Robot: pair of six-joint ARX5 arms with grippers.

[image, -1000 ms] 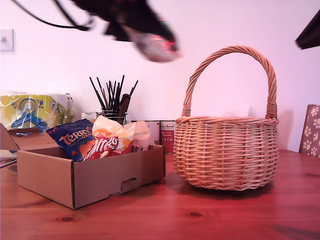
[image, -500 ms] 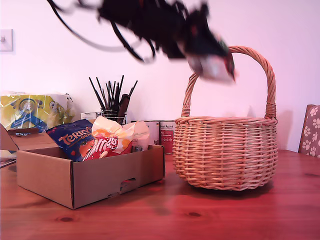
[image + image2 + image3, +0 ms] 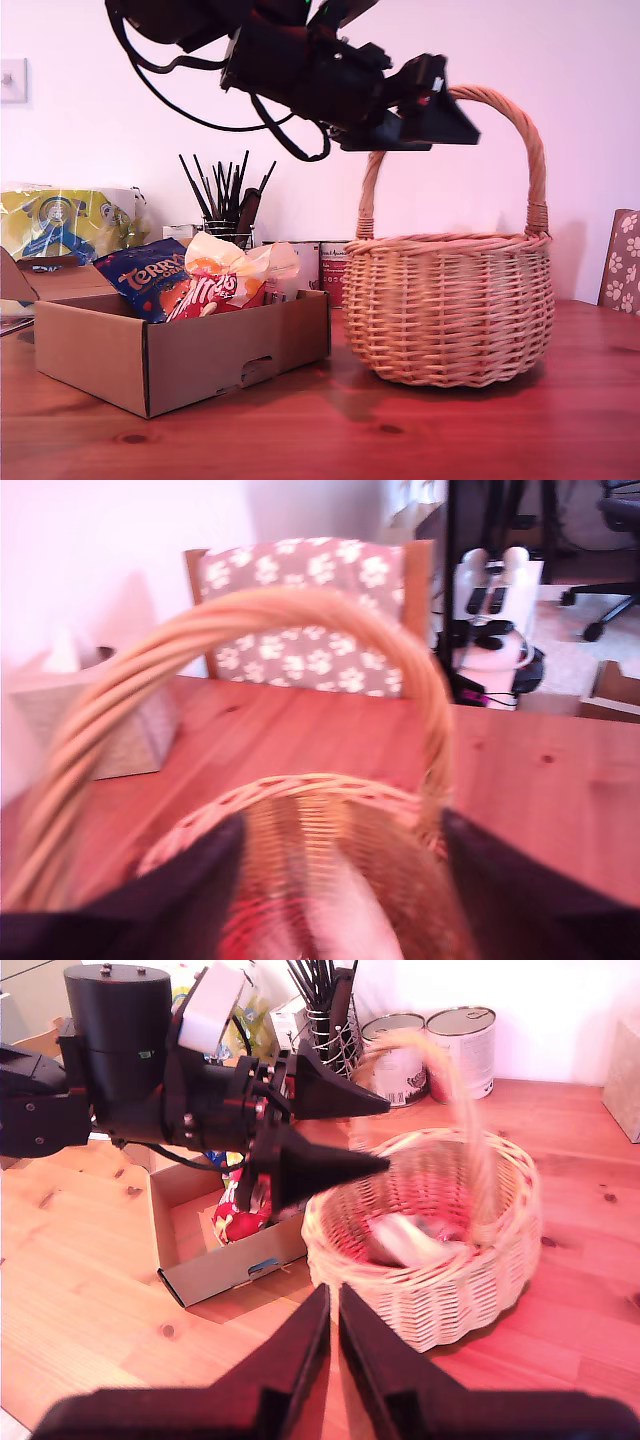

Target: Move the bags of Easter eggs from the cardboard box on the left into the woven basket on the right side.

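The woven basket (image 3: 450, 310) stands on the wooden table at the exterior view's right. My first gripper (image 3: 455, 105) hangs open just in front of its arched handle (image 3: 250, 620), with nothing between the fingers (image 3: 340, 1165). A pale crinkly bag (image 3: 405, 1240) lies inside the basket, blurred in the first wrist view (image 3: 330, 920). The cardboard box (image 3: 180, 355) at the exterior view's left holds the blue Terry's bag (image 3: 150, 275) and the red-orange bag (image 3: 215, 290). My second gripper (image 3: 334, 1295) shows only in its own view, jaws together, above the table near the basket's rim (image 3: 430, 1290).
Behind the box stand a pot of black brushes (image 3: 225, 195), two tins (image 3: 430, 1045) and a yellow bag (image 3: 65, 225). A chair with a paw-print cushion (image 3: 300, 610) is beyond the basket, and a tissue box (image 3: 95, 720) sits at the wall.
The first gripper swung from above the box to over the basket, carrying a pale bag. Its jaws now stand open and the bag lies in the basket, which shifted slightly.
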